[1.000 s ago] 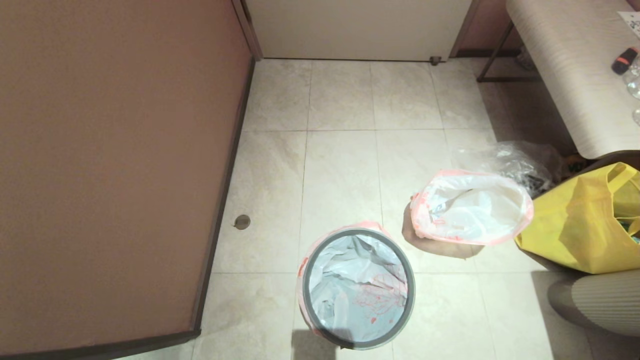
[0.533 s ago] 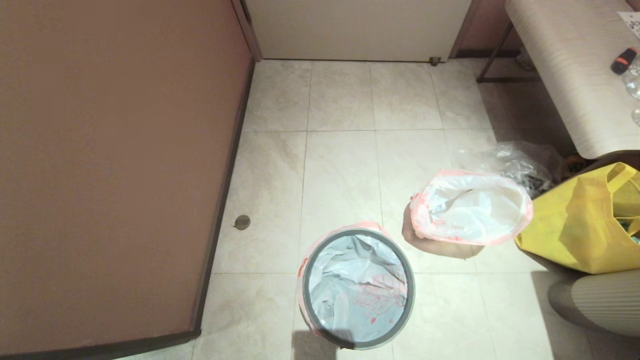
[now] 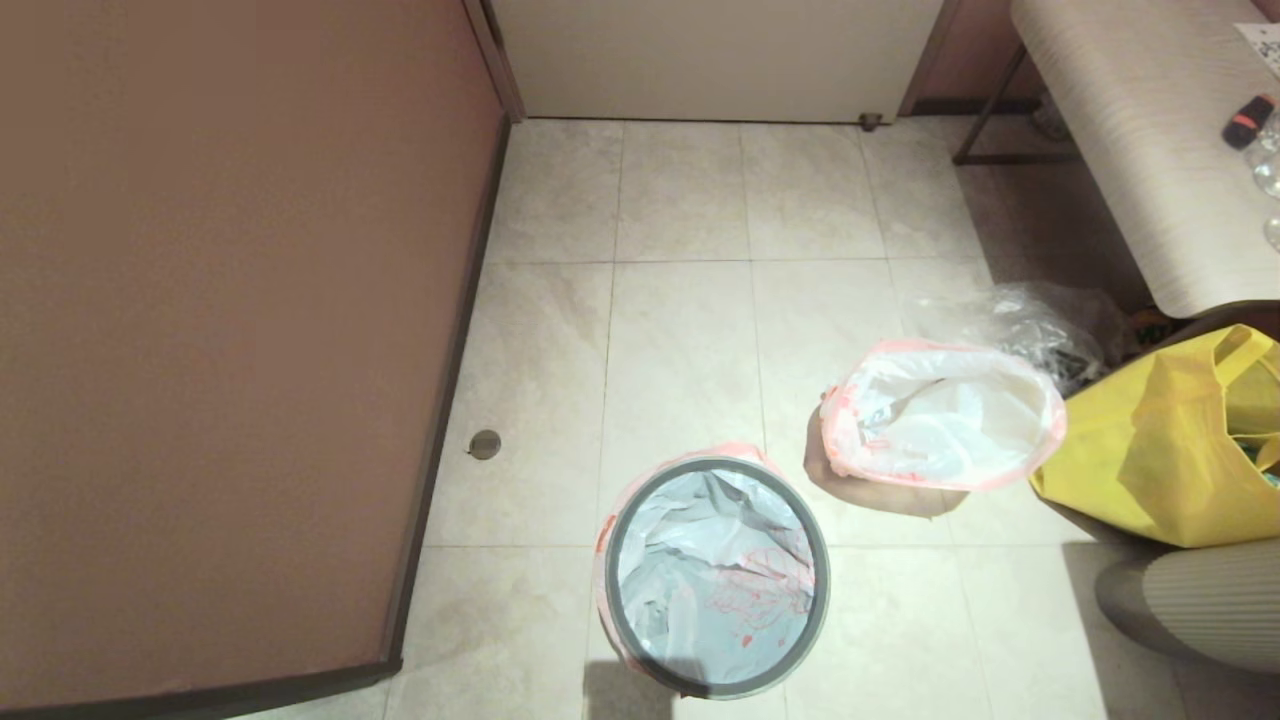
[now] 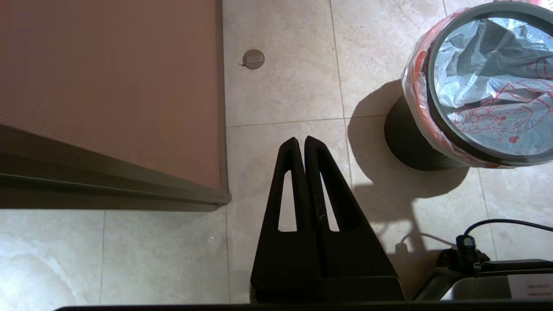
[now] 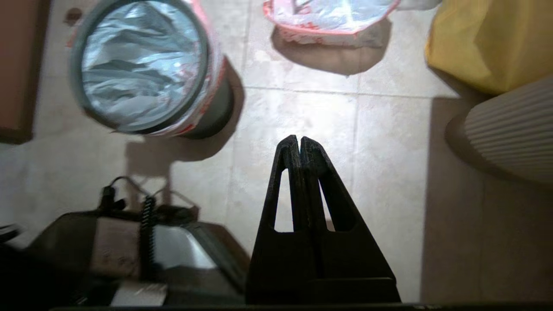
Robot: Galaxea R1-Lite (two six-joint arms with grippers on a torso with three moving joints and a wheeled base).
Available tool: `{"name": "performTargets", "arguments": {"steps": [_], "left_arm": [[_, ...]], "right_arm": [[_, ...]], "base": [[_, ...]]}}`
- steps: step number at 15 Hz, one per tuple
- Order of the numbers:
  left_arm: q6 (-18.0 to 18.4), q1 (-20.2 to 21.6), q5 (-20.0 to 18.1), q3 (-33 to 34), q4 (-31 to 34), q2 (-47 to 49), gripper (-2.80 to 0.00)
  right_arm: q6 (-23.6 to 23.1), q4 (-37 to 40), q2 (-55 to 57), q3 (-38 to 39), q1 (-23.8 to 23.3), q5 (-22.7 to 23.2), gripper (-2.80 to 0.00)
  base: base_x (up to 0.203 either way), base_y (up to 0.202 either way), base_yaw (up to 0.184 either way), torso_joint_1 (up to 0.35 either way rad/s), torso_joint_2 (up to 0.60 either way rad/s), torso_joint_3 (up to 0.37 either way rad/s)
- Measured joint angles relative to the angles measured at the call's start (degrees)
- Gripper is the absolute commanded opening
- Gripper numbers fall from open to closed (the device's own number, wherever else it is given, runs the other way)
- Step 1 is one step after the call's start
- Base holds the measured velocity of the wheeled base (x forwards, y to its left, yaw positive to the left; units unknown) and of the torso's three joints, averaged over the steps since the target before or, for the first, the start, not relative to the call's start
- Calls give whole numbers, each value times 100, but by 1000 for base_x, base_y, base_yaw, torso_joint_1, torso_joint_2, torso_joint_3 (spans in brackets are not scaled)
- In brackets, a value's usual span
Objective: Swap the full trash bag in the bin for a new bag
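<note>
1. Your bin point(image 3: 716, 577) stands on the tiled floor point(image 3: 680, 330) near the lower edge of the head view. The new bag point(image 3: 715, 560) lines it, its pink rim band hanging outside under the grey ring.
2. The full trash bag point(image 3: 943, 414) sits on the floor beyond the bin and to its right, apart from it, mouth open. You probably cannot make out bottles through its film from here.
3. Just right of that bag, a yellow bag point(image 3: 1165, 440) touches or nearly touches it; a crumpled clear bag point(image 3: 1030, 320) lies behind.
4. The brown wall panel point(image 3: 230, 330) edges the floor on your left, and the table point(image 3: 1130, 130) closes the far right.
5. Open tiles run from the bin up to the white door point(image 3: 715, 55).
6. Your left tool point(image 4: 304, 140) has its jaws pressed together, holding nothing, over bare floor beside the bin.
7. Your right tool point(image 5: 299, 139) is likewise closed and empty, above bare tiles between the bin and a ribbed grey object point(image 5: 514, 129).
</note>
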Motion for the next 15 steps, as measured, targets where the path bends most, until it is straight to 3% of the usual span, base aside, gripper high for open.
{"name": "performTargets", "arguments": {"steps": [3,5,15], "left_arm": [[-184,0,22,15,-16,-10,-280],[-189,0,22,20,-16,-10,-280],[-192,0,17,20,-13,-7,-280]], "right_arm": [[-235,-1796,-108,1406,-5,-567,-280],[-289,-2481,-138,1721,-5,-756,-280],[-269,-2577,-156,1840,-5,-777,-280]], "base": [[0,0,0,0,0,0],[0,0,0,0,0,0],[0,0,0,0,0,0]]}}
